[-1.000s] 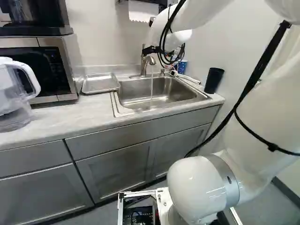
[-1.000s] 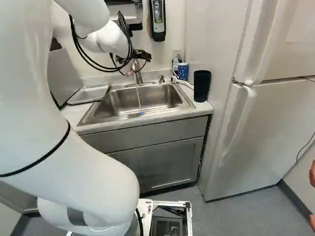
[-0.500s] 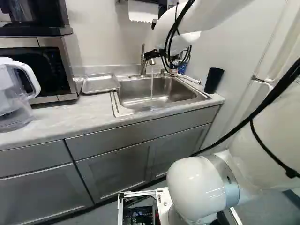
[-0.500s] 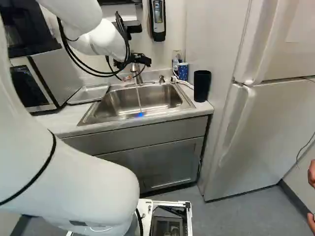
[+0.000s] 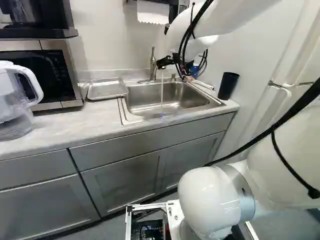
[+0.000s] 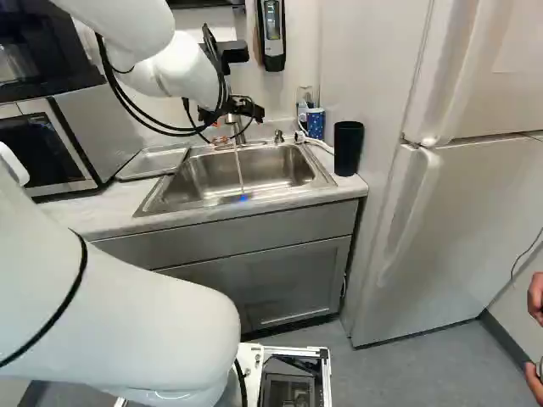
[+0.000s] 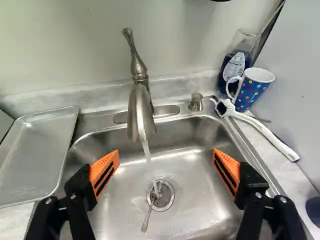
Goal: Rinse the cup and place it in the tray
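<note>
White arm [image 6: 153, 314] is reaching over the sink [image 7: 200, 167], gripper [image 6: 246, 108] hanging near the faucet [image 7: 138, 112]. Jaws are standing released, spread wide; orange pads [image 7: 104, 172] are facing each other w/ a broad gap btwn. Faucet is running: a thin stream of water [image 7: 148, 154] is falling into the sink by the drain [image 7: 162, 195], & in the wrist view it's showing btwn the jaws.

Two cups are standing upright on the counter [image 5: 60, 125], both on the sink's R side in the base views; can't tell which one the task is meaning. Blue dotted cup [image 7: 251, 92] is sitting near the sink's back corner, handle toward the soap bottle [image 7: 234, 65]. White brush [image 7: 270, 134] is lying beside it, bristle end close to the sink rim. Black cup [image 6: 348, 148] is standing nearer the counter's front edge, next to the wall.

Metal tray [image 5: 106, 89] is lying flat on the counter, other side of the sink, btwn it & the microwave [image 5: 72, 57]. Clear pitcher [image 5: 15, 90] w/ white handle is standing at the far L of the L base view. Soap pump [image 7: 196, 102] is poking up behind the sink, btwn faucet & dotted cup.
</note>
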`<state>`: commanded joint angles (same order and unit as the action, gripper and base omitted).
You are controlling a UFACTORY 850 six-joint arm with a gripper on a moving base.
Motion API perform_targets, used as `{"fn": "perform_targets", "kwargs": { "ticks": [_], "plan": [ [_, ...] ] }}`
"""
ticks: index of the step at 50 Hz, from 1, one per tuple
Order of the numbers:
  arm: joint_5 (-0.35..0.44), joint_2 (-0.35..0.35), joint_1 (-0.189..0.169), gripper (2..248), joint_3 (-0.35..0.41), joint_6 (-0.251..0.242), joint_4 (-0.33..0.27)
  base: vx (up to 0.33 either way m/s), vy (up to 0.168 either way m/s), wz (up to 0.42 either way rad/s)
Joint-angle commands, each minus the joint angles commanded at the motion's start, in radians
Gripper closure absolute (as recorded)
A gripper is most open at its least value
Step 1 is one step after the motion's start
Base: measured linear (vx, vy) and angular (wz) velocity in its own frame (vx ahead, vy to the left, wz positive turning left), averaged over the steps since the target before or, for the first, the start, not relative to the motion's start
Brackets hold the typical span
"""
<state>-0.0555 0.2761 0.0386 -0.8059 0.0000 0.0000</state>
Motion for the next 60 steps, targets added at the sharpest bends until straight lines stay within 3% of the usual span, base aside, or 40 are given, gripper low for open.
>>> {"fn": "perform_targets", "kwargs": {
  "ticks": [30, 60],
  "plan": [
    [-0.021, 0.001, -0.009, 3, 0.0, 0.0, 0.0, 0.0, 0.0, 0.0],
    [-0.021, 0.007, -0.08, 3, 0.006, 0.0, 0.0, 0.0, 0.0, 0.0]
  ]
}}
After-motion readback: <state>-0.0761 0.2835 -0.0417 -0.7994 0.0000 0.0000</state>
